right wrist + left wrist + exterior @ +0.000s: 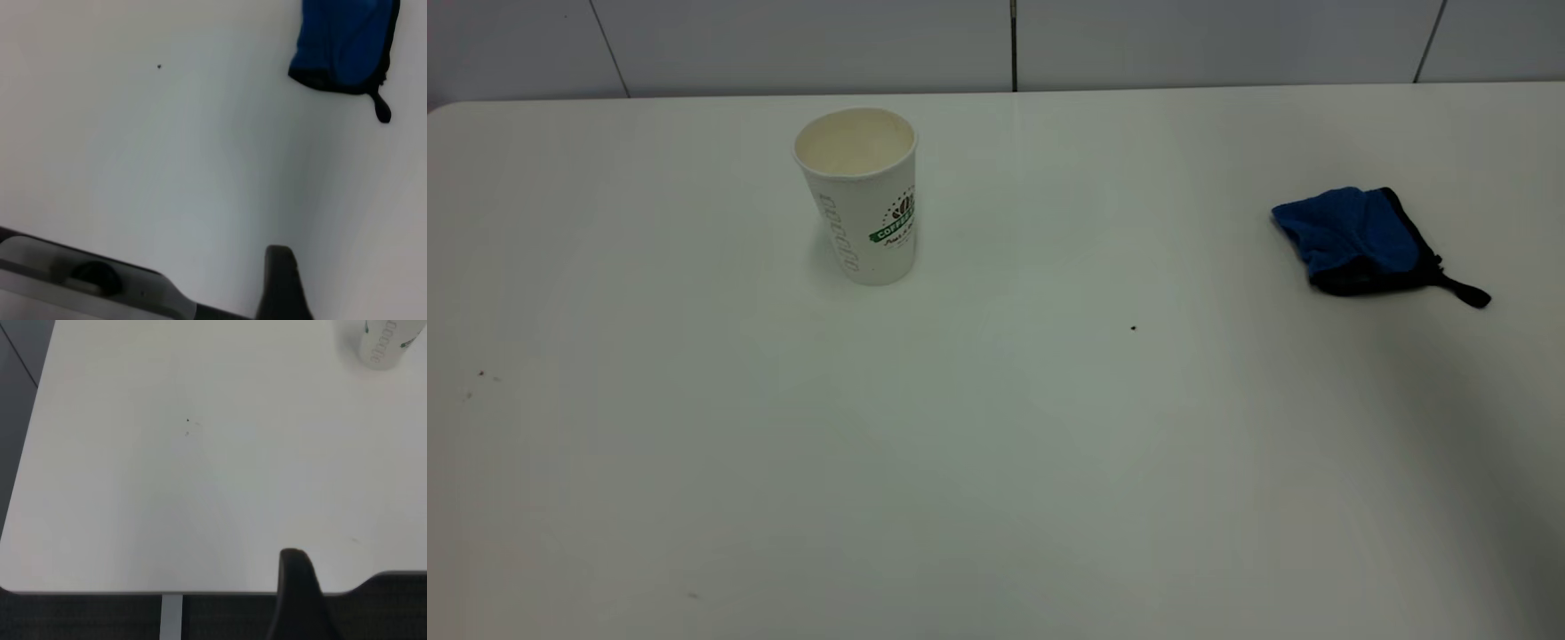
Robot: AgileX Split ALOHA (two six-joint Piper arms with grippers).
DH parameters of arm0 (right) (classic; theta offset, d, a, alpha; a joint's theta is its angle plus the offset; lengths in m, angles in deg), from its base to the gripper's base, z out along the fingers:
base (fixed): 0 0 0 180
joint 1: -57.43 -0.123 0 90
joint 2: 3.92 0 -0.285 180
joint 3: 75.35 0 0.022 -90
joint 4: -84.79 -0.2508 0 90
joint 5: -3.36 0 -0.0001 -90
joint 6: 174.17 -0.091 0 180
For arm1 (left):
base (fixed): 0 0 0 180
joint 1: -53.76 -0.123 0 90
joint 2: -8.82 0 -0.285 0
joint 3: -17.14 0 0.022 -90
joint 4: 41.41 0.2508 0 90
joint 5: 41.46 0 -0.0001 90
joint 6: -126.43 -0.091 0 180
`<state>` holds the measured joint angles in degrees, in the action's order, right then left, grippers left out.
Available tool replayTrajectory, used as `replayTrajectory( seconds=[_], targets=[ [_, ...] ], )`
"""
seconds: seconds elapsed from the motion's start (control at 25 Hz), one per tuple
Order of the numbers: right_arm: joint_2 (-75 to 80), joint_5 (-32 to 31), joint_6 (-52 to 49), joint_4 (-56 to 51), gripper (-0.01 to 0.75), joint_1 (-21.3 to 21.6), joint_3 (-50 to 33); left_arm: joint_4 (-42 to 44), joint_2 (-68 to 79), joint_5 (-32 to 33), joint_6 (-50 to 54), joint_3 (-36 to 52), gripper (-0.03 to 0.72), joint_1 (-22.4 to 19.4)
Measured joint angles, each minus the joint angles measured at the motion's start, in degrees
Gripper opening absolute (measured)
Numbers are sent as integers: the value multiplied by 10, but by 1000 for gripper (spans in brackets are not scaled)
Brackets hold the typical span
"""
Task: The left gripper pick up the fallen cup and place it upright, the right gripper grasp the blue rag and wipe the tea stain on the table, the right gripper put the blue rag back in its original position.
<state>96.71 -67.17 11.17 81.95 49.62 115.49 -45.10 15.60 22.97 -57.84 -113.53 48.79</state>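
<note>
A: Item count, please.

B: One cup [860, 196], white paper with a green coffee band and a row of grey marks, cream inside. It stands upright on its base, mouth up, on the far left part of the counter [996, 444]. One blue rag [1356, 236], folded, black edging, one short black loop tail trailing toward the near right. It lies flat on the far right part of the counter, well apart from the cup.

A: Stains?

B: No tan blotch can be made out in any view. One tiny dark speck [1133, 328] sits on the bare surface between cup and rag, nearer the front than either. A few fainter specks lie toward the left edge.

A: Tools?

B: Two, neither seen in the exterior view. The left tool [298, 593] appears only in its own wrist view as one black finger tip, over the near edge of the counter. It holds nothing and touches nothing visible. With only one finger showing, I cannot tell how far apart its fingers stand. The cup's lower part [380, 345] shows at the far corner of that view, well away from it.

A: And the other?

B: The right tool [283, 280] likewise shows a single black finger in its wrist view, with a silver-grey block beside it. It hangs above bare counter, gripping nothing; its spread cannot be judged. The rag [343, 43] lies well clear of it.
</note>
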Motion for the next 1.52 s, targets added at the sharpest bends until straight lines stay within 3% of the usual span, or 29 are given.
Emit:
replayTrajectory(
  seconds=[0.76, 0.92, 1.16, 1.52],
  targets=[
    [-446, -1, 1, 0, 580, 0, -439, 0, 0, 0, 1, 0, 499, 0],
    [-587, 28, -12, 0, 580, 3, -524, 0, 0, 0, 1, 0, 499, 0],
    [-737, 38, -26, 13, 580, 39, -591, 0, 0, 0, 1, 0, 499, 0],
    [-853, 72, -30, 16, 580, 84, -607, 0, 0, 0, 1, 0, 499, 0]
  ],
)
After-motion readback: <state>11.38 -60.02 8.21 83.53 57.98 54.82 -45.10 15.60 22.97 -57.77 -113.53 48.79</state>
